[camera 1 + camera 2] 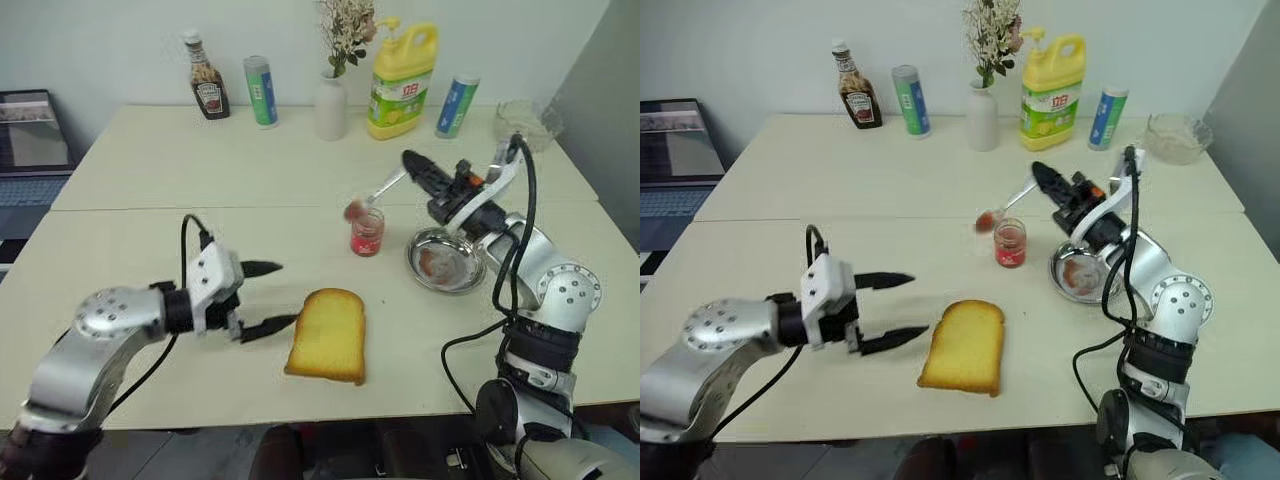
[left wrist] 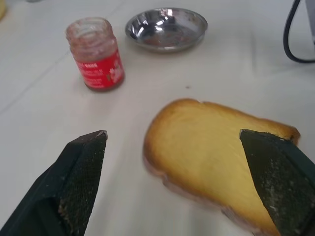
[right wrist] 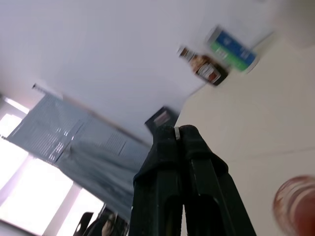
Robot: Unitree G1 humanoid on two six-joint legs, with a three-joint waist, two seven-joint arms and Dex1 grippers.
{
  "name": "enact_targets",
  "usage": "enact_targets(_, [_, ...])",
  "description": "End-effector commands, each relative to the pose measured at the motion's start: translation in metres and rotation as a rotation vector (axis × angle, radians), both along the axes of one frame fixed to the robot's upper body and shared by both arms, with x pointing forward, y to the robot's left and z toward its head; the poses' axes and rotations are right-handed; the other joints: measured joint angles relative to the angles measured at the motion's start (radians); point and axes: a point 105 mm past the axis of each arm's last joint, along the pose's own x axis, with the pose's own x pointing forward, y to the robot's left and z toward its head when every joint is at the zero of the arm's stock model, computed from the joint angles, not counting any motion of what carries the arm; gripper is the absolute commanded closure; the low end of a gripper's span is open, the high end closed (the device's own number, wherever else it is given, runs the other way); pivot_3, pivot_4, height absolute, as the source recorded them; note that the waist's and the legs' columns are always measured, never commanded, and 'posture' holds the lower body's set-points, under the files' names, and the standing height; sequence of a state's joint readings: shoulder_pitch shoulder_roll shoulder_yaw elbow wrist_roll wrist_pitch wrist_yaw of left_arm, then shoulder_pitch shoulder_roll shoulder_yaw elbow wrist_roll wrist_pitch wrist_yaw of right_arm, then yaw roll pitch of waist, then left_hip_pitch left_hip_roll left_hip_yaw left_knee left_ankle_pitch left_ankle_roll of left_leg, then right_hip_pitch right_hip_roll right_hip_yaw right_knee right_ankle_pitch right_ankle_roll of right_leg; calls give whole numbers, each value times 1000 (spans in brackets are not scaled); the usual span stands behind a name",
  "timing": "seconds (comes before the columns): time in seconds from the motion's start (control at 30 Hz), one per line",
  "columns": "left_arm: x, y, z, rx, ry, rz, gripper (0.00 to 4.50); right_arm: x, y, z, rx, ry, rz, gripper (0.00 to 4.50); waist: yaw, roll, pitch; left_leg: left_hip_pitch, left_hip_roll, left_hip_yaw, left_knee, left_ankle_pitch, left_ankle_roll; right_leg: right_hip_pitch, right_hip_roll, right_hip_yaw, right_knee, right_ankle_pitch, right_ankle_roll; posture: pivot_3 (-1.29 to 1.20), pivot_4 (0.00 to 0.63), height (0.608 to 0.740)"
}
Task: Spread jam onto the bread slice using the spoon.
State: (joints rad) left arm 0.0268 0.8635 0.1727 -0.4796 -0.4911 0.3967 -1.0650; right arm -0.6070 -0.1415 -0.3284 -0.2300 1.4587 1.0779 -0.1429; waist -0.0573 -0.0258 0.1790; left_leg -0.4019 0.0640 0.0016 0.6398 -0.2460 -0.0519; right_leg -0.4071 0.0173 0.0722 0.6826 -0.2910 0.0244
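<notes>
The bread slice (image 1: 328, 335), golden with a brown crust, lies flat near the table's front edge. My left gripper (image 1: 287, 294) is open just to its left, low over the table, and in the left wrist view its fingers (image 2: 81, 182) frame the bread slice (image 2: 216, 157). The jam jar (image 1: 367, 232), clear glass with a red label, stands open behind the bread. My right gripper (image 1: 410, 160) is shut on the handle of the spoon (image 1: 378, 190). The spoon's bowl, smeared red, hangs just above the jar's mouth.
A round steel dish (image 1: 447, 260) with jam smears sits right of the jar. Along the back stand a ketchup bottle (image 1: 208, 90), a green can (image 1: 262, 92), a white vase (image 1: 331, 105), a yellow detergent bottle (image 1: 402, 80), a blue can (image 1: 456, 105) and a glass bowl (image 1: 525, 122).
</notes>
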Motion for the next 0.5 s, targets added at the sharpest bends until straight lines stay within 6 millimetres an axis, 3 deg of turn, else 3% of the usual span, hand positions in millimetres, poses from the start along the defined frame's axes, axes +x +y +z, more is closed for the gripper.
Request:
enact_targets(0.03, [-17, 7, 5, 55, -46, -67, 0, -23, 21, -6, -81, -48, 129, 4476, 0, 0, 0, 0, 0, 0, 0, 0, 0, 0, 0, 0, 0, 0, 0, 0, 150, 740])
enact_targets(0.2, [-40, 14, -14, 149, 33, -152, 0, -37, 40, -26, -271, -143, 215, 4476, 1, 0, 0, 0, -1, 1, 0, 0, 0, 0, -1, 0, -2, -1, 1, 0, 150, 740])
enact_targets(0.37, [-41, 7, -14, 142, 20, -167, 0, -45, 45, -43, -448, -306, 237, 4476, 4, 0, 0, 0, 0, 0, 1, 0, 0, 0, -1, 0, -2, -3, 2, 0, 150, 740])
enact_targets(0.5, [-42, -4, -11, 114, 8, -174, 0, -50, 49, -41, -508, -455, 230, 4476, 3, 0, 0, 0, 0, 0, 0, 0, 0, 0, 0, 0, -2, -3, 2, 0, 150, 740])
